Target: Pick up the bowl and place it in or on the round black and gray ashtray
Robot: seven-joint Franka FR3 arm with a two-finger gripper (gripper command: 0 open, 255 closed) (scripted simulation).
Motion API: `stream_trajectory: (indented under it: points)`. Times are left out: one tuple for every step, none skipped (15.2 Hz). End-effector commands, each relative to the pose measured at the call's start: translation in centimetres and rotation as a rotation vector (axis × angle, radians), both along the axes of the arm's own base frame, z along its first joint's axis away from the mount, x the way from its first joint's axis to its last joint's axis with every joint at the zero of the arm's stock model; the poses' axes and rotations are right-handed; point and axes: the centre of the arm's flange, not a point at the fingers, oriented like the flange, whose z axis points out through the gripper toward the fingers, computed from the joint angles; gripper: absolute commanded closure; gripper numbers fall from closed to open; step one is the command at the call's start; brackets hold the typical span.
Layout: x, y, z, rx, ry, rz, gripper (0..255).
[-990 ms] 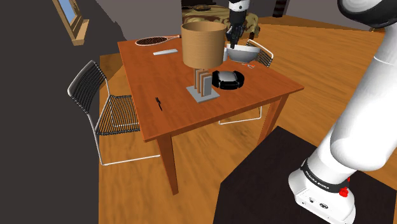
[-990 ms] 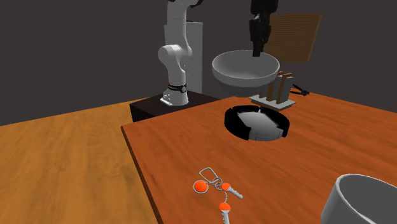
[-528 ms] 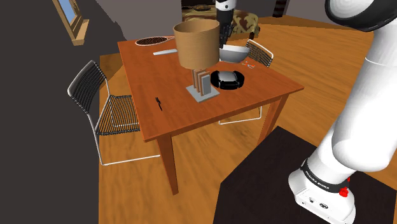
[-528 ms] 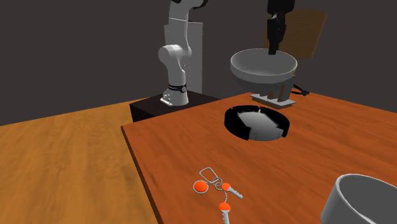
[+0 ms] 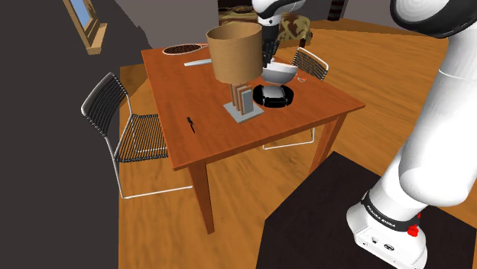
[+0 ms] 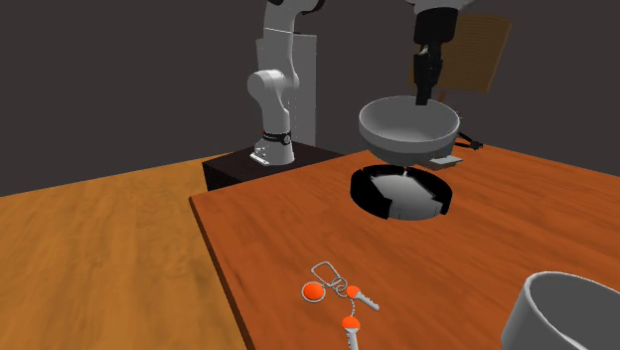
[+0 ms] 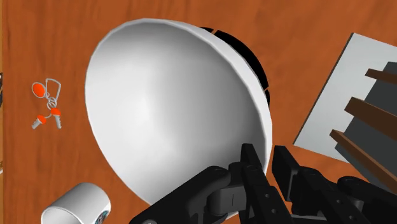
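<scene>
Since the earlier frames the bowl (image 6: 409,124) has shifted toward the second exterior view's right and come down; it now hangs directly over the ashtray (image 6: 363,194).

Findings, near to far in the second exterior view:

- Nearest, at the right edge of the table (image 6: 268,239), stands a pale cup (image 6: 566,313). A bunch of keys with orange fobs (image 6: 338,296) lies to its left. Both are well apart from the work and pose no obstruction.
- Beyond them sits the ashtray, round, black-walled with a grey floor, flat on the table and unoccupied.
- Above it is the bowl, plain white-grey, upright and roughly level. A narrow gap appears to remain beneath it, so I judge it not yet seated.
- The gripper (image 7: 267,156) is clenched on the bowl's far rim, one finger inside the wall and one outside. This edge grip leaves the underside free to settle into the ashtray.
- Just behind stands a grey rack with upright brown slats — close enough that any drift that way risks contact.

Assessment: transport is essentially complete — a short straight descent and release remain.
</scene>
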Motion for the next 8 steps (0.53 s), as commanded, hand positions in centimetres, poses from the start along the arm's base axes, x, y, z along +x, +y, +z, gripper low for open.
stream_trajectory:
  points:
    - [0.1,0.3,-1.2,0.001,0.004,0.004,255]
    - [0.1,0.3,-1.7,0.001,0.004,0.004,255]
    - [0.1,0.3,-2.2,0.001,0.004,0.004,255]
    - [0.1,0.3,-2.8,0.001,0.004,0.004,255]
    - [0.1,0.3,-3.3,0.001,0.004,0.004,255]
    - [0.1,0.3,-3.8,0.001,0.004,0.004,255]
    - [0.1,0.3,-4.4,0.001,0.004,0.004,255]
    - [0.1,0.3,-4.9,0.001,0.004,0.004,255]
